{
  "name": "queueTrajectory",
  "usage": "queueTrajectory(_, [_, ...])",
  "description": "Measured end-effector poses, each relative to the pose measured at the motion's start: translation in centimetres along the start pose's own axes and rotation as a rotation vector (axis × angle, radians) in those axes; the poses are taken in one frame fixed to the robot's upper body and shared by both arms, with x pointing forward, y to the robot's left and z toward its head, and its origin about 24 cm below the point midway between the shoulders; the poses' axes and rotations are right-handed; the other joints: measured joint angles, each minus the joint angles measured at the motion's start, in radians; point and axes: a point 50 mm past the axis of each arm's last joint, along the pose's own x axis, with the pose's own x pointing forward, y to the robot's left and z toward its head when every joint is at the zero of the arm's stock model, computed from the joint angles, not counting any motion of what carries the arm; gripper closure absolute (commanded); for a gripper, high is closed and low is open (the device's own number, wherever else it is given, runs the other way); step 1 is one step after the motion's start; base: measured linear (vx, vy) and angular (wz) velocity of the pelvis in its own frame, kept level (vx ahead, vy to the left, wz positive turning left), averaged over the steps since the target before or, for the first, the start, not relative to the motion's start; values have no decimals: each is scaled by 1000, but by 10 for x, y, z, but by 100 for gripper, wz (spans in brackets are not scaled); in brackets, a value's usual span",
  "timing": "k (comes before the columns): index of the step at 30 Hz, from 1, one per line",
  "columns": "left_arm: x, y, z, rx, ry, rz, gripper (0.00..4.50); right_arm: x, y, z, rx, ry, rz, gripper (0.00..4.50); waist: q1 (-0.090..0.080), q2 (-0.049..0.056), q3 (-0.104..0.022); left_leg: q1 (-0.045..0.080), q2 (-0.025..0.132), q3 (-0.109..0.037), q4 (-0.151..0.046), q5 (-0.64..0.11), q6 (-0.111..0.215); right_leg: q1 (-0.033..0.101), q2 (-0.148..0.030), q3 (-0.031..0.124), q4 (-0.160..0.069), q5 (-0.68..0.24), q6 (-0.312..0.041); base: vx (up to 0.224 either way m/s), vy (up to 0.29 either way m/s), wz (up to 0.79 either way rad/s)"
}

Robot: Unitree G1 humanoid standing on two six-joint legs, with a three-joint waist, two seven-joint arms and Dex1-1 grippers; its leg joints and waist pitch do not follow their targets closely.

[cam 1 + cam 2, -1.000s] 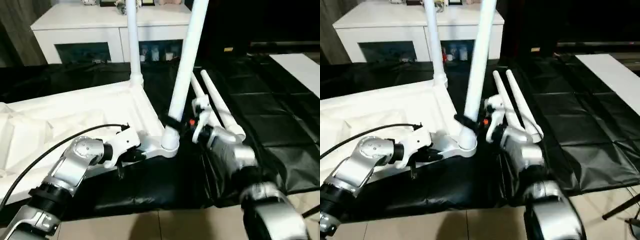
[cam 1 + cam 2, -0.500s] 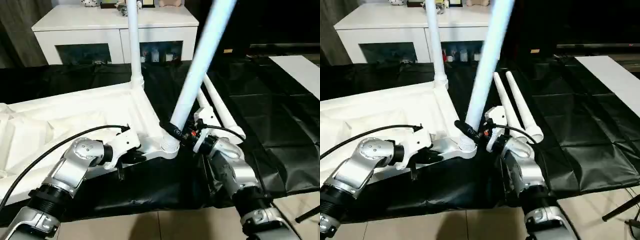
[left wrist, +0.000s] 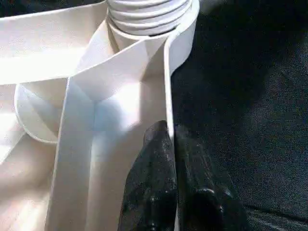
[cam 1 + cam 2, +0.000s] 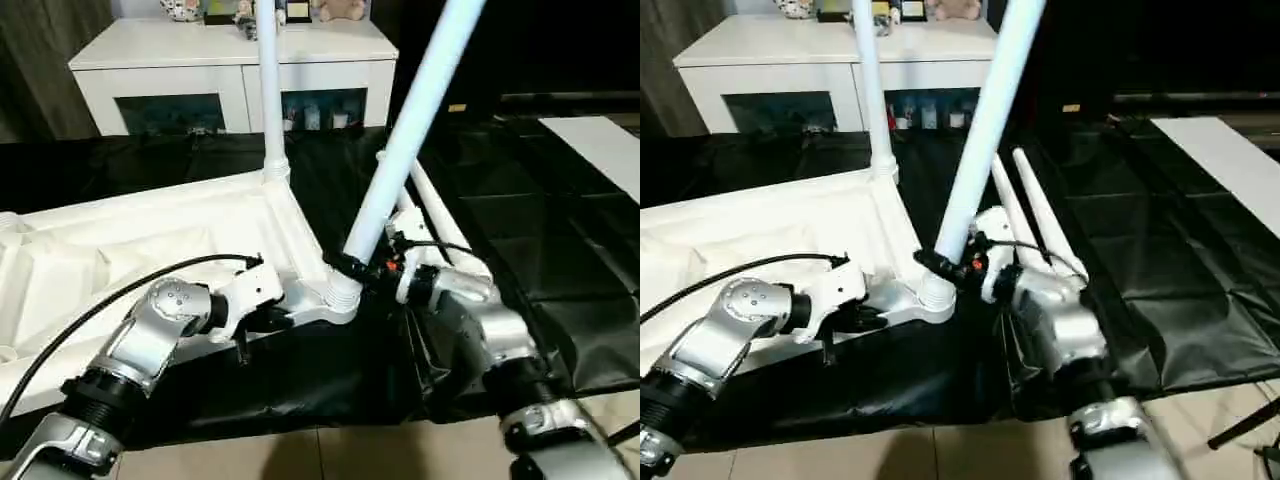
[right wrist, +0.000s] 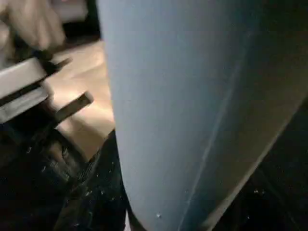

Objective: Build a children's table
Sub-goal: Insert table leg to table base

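— Since a second ago, what has shifted?

— Mostly the right hand (image 4: 352, 268) and what it carries: the leg (image 4: 412, 130) it grips near the foot now leans well over toward the robot's right, where before it stood closer to upright. Its black fingers are clamped around the tube just above the corner socket (image 4: 340, 295).

— And the other arm?

— Left hand (image 3: 171, 159) is as it was, fingers pressed together on the thin rim wall of the tabletop (image 4: 150, 240), just beside that same socket. It looks like a steadying pinch.

— Where does everything lie?

— Upturned tabletop on the black sheet (image 4: 560, 250), ribbed underside facing up. One fitted leg (image 4: 268, 90) stands straight in the far corner socket. Two spare legs (image 4: 1040, 225) lie side by side on the sheet, just behind the right wrist. A white cabinet (image 4: 230, 70) stands beyond.

— What could go wrong?

— I'd judge the lean itself is the worry. If the leg's base is pushed down while tilted like this, it may jam crooked in the socket or skip out of it. Sideways force could also lever the light tabletop, and a rim pinch may slip. The right forearm sits near the spare legs and could nudge them.
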Motion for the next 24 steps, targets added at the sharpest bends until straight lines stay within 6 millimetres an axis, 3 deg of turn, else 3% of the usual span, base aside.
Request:
queueTrajectory(4, [0, -1, 0, 2, -1, -9, 450, 3, 2, 3, -59, 87, 64, 268, 3, -8, -4, 0, 0, 0, -1, 0, 0, 0, 0, 0, -1, -2, 2, 0, 0, 0])
queueTrajectory(8, [0, -1, 0, 2, -1, -14, 450, 5, 2, 7, -76, 114, 95, 268, 3, -8, -5, 0, 0, 0, -2, -1, -1, 0, 0, 0, -1, -3, 1, 0, 0, 0])
queueTrajectory(16, [-3, 0, -7, -17, 36, 13, 450, 25, -3, 3, 8, 120, 34, 268, -12, -15, -8, 11, 0, 1, -9, 1, -4, 4, 0, 0, 0, -7, 8, 0, 0, 0])
queueTrajectory(18, [-3, 0, -7, -15, 41, 20, 450, 25, -3, 1, 19, 119, 22, 268, -15, -18, -6, 17, 0, 0, -9, 1, -4, 2, 0, 0, 0, -7, 8, 0, 0, 0])
queueTrajectory(20, [-3, 0, -7, -15, 40, 23, 450, 24, -4, 0, 22, 117, 16, 268, -16, -25, -6, 17, 0, 0, -9, 1, -4, 1, 0, 0, -2, -7, 8, 0, 0, 0])
queueTrajectory(24, [-2, -1, -7, -18, 36, 18, 450, 20, -2, -4, 31, 99, 12, 268, -18, -29, -9, 18, -1, 0, -9, 1, -4, 6, 0, 1, -10, -7, 8, 0, 0, 0])
